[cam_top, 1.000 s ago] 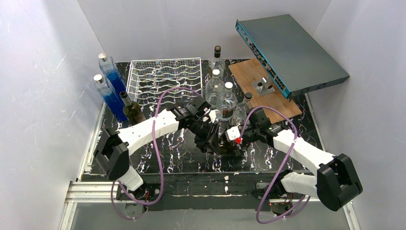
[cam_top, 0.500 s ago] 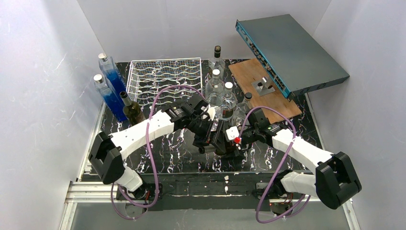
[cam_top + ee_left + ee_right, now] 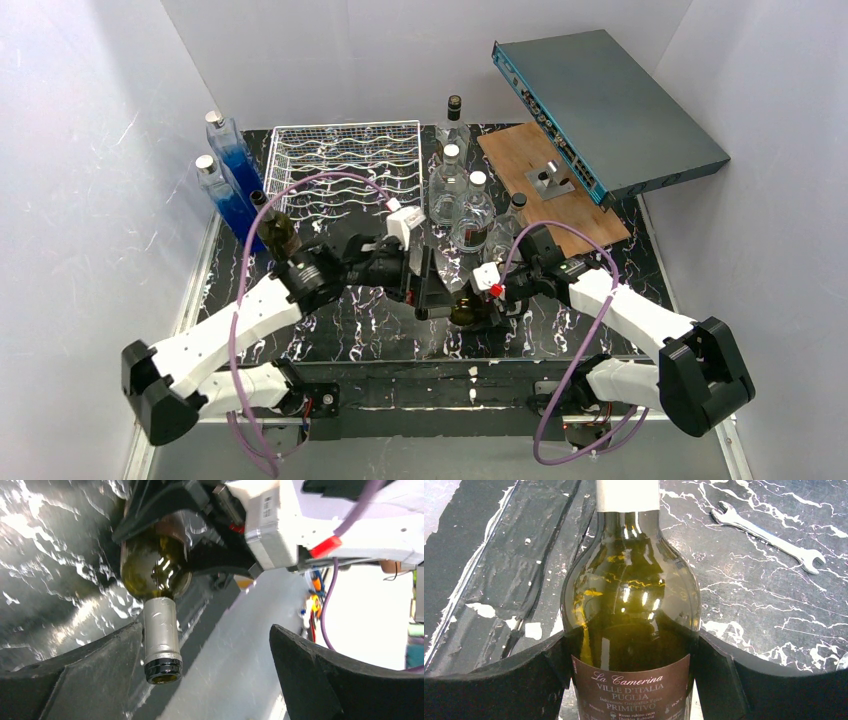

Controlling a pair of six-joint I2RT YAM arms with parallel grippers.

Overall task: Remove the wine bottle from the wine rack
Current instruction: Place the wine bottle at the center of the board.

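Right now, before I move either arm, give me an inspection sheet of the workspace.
Surface: black marbled tabletop.
Job's things: wine rack at the back left, no bottle seen on it; wine bottle off the rack, near the front centre.
Clutter: two blue bottles, a dark bottle, four clear bottles, wooden board, grey flat box, wrench.
Claws: right claw shut on the wine bottle's body; left claw open, the bottle's neck between its fingers, not gripped.
Cables: a purple cable loops above each arm.
Surroundings: white walls on three sides.
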